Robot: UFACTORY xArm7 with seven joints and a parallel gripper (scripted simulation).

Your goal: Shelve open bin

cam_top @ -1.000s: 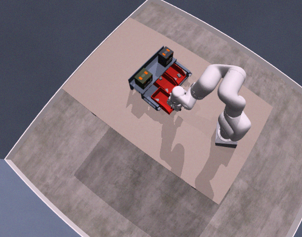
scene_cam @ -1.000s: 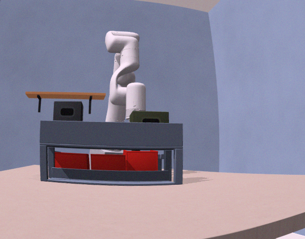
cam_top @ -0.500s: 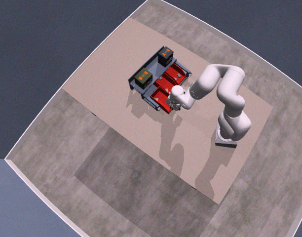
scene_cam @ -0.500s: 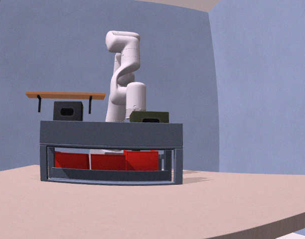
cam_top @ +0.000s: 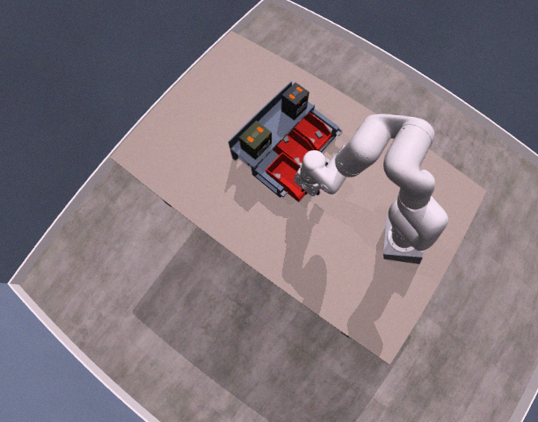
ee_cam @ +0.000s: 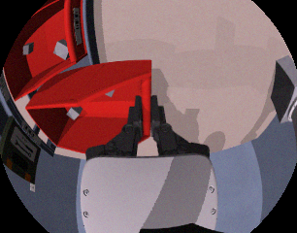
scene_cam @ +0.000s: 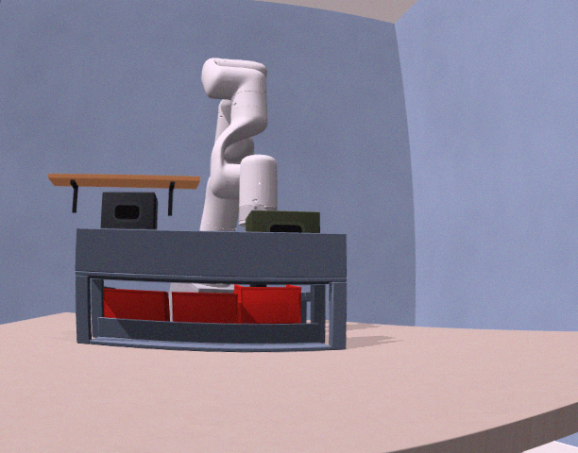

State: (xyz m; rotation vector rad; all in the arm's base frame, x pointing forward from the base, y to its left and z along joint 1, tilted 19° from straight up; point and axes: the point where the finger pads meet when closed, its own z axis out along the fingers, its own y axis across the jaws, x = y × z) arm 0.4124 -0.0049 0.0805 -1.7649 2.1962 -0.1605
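The task's bin, glossy red with smooth, thin walls, is only partway into the shelf's row, its front end gripped by the black, angular gripper. Its long axis runs front to back, open front toward the robot's side. Inside lie 2 small grey blocky parts. Beside it are 2 more red bins. The blue-grey shelf stands on the matte, pinkish tabletop.
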